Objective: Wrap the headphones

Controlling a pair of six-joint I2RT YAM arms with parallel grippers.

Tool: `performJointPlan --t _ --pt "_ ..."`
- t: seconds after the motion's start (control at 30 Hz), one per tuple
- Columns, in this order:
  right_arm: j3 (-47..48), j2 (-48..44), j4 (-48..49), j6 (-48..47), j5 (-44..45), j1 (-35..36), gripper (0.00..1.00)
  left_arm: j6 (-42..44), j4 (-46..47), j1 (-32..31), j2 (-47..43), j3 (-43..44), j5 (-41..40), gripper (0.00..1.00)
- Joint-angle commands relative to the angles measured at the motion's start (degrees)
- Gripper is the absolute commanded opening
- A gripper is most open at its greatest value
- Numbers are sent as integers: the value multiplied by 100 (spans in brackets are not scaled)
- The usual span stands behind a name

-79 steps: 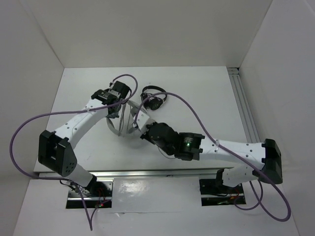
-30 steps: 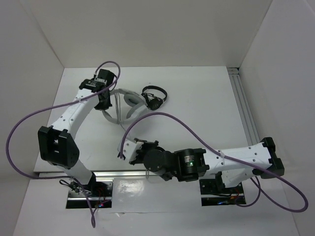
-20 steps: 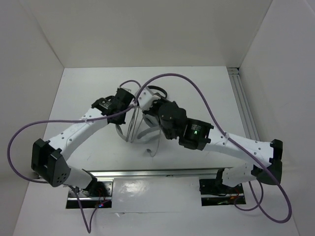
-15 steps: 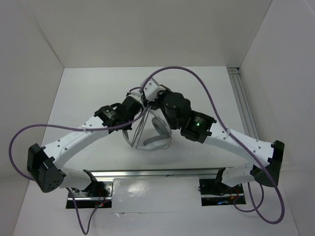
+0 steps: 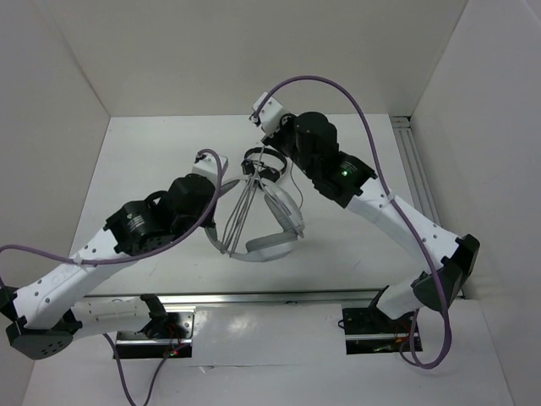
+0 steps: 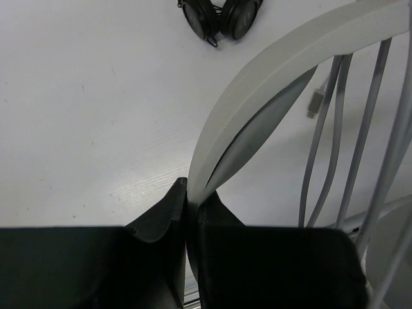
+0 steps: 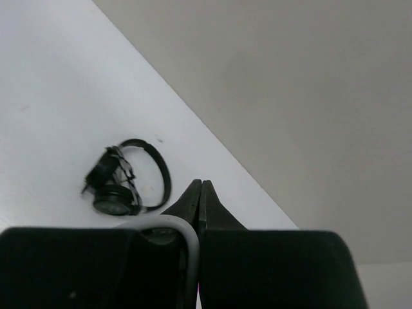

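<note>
Headphones in left jaws; cable in right jaws

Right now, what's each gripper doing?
Left gripper: closed on the light grey headphones, at the headband.
Right gripper: closed, apparently pinching the grey cable.

Two pairs of headphones are counted: one large grey-white pair, with one thin grey cable, and one small black pair beyond it. Two arms are counted, one left arm and one right arm, flanking the large pair.
</note>
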Motion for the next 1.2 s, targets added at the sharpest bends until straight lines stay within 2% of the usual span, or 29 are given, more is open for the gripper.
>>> performJointPlan --t 0.0,0.03,0.13,0.23,0.33,0.47,0.6,0.67,0.73,0.8,0.87,1.03,1.07,1.17 --pt "575 348 215 512 -556 -263 0 587 -873 -306 -199 209 674 0" --pt "723 446 -4 599 -897 -263 0 639 -873 -464 -199 210 735 0" --pt "786 657 -173 942 -1574 -465 0 412 -1162 -465 -199 473 159 0" --pt "314 596 72 1329 -2224 -737 0 -10 -1549 -465 -59 930 -570 0" --pt "-248 439 493 1628 -2491 -869 0 -388 -2155 -465 256 1455 -1012 0" --pt "-680 438 828 1865 -2492 -870 0 -547 -2543 -465 469 1966 -1065 0" --pt "-857 649 1022 2007 -2711 -931 0 -442 -2325 -465 530 2345 -558 0" --pt "-918 737 1153 2155 -2895 -993 3 -380 -2070 -465 417 2608 -268 0" --pt "-1076 790 1364 2496 -3518 -1150 5 -327 -2017 -465 416 2837 -126 0" --pt "-1356 790 1898 2849 -4175 -1221 7 -327 -2068 -465 416 3126 -56 0" --pt "-1586 842 2321 3315 -4459 -1117 10 -380 -2069 -465 416 3190 -3 0" --pt "-2149 1333 4137 4542 -5353 -940 18 -494 -2007 -465 416 3190 -55 0" --pt "-2219 1474 4412 4747 -5496 -888 23 -546 -1946 -465 416 3190 -107 0" --pt "-2403 1984 5353 5335 -5542 -730 29 -722 -2015 -465 469 3356 -432 0"
